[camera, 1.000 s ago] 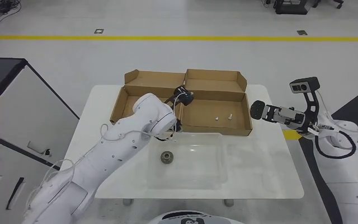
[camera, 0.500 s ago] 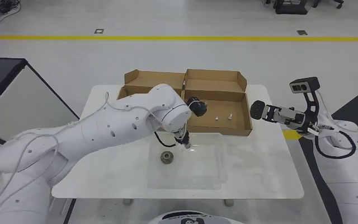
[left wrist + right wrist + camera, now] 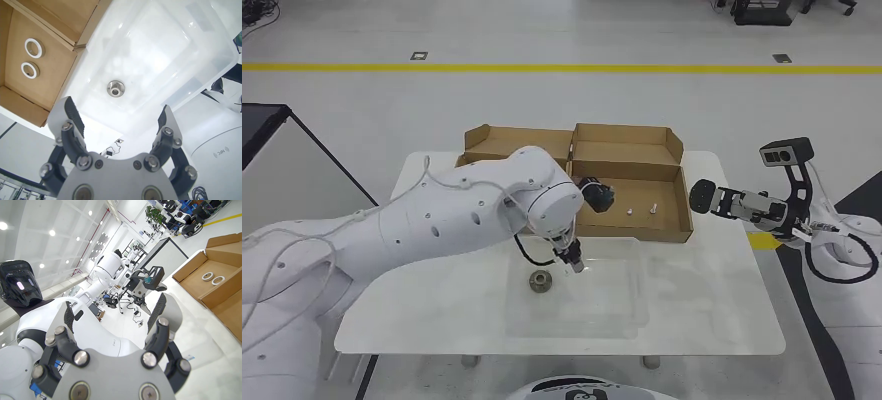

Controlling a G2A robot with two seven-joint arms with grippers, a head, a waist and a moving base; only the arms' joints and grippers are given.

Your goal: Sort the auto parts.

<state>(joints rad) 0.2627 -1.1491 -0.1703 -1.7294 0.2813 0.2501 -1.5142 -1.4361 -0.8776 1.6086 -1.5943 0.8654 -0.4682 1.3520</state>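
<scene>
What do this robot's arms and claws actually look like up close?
Both arms are smooth, rounded white tubes. The left arm has a thin white cable looped along it; the right arm has black parts at its wrist. The left gripper and right gripper match: a grey metal plate, silver screws, black linkages and two pale fingers lined with black ribbed pads.

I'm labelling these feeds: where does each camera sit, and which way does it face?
Top view: overhead, looking down at the table; both arms show.
Left wrist view: on that wrist, facing down past the open left gripper into the clear bin.
Right wrist view: on that wrist, facing past the open right gripper toward the left arm.
Wrist views share the white rings.
</scene>
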